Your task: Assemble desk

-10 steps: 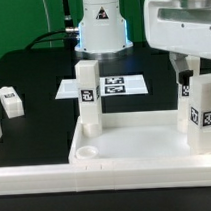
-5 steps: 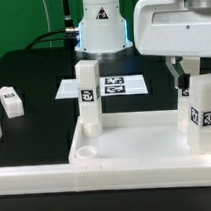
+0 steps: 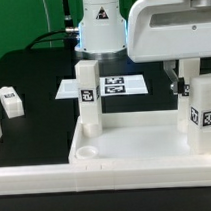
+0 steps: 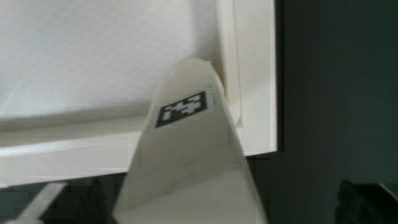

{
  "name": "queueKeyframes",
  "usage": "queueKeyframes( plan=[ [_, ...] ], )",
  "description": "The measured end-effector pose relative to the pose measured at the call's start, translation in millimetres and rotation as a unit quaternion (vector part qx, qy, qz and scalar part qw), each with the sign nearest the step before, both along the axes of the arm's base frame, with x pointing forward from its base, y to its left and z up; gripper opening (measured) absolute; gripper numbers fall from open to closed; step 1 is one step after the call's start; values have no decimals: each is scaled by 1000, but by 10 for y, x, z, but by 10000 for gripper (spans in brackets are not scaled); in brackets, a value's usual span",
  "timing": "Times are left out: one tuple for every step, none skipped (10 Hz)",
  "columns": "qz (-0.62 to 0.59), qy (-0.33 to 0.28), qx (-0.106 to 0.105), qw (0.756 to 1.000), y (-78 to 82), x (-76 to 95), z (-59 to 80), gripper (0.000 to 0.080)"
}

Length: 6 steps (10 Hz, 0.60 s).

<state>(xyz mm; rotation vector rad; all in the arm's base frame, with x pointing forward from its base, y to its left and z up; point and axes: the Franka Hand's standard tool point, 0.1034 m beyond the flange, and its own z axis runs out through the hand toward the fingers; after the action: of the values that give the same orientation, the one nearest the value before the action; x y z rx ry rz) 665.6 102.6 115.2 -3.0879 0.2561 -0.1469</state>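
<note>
Well off to the exterior view's left of the tool (image 3: 185,81), a small white block (image 3: 10,98) lies on the black surface (image 3: 31,67). Nearer, a white square tagged leg (image 3: 88,94) stands upright at a corner of the large white plastic tray-like tabletop (image 3: 136,147). The tool's jaws are spread wide, gripping nothing, just beside the second upright leg (image 3: 204,113).

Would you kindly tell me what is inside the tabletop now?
Seen in the exterior view, a left leg and a right leg stand upright in the tabletop. A near socket is empty. The legs hide whatever lies beneath them.
</note>
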Motion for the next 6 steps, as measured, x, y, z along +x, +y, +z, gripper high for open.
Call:
queueKeyframes(
  plan=[
    [16, -1, -2, 1000, -5, 1, 0, 649],
    [54, -2, -6, 998, -24, 3, 0, 649],
    [82, -2, -10, 997, -34, 3, -3, 649],
    [96, -2, -13, 995, -40, 1, -11, 623],
    [91, -2, -12, 996, -41, 0, -14, 623],
    [91, -1, -12, 996, -45, 0, -16, 444]
  ],
)
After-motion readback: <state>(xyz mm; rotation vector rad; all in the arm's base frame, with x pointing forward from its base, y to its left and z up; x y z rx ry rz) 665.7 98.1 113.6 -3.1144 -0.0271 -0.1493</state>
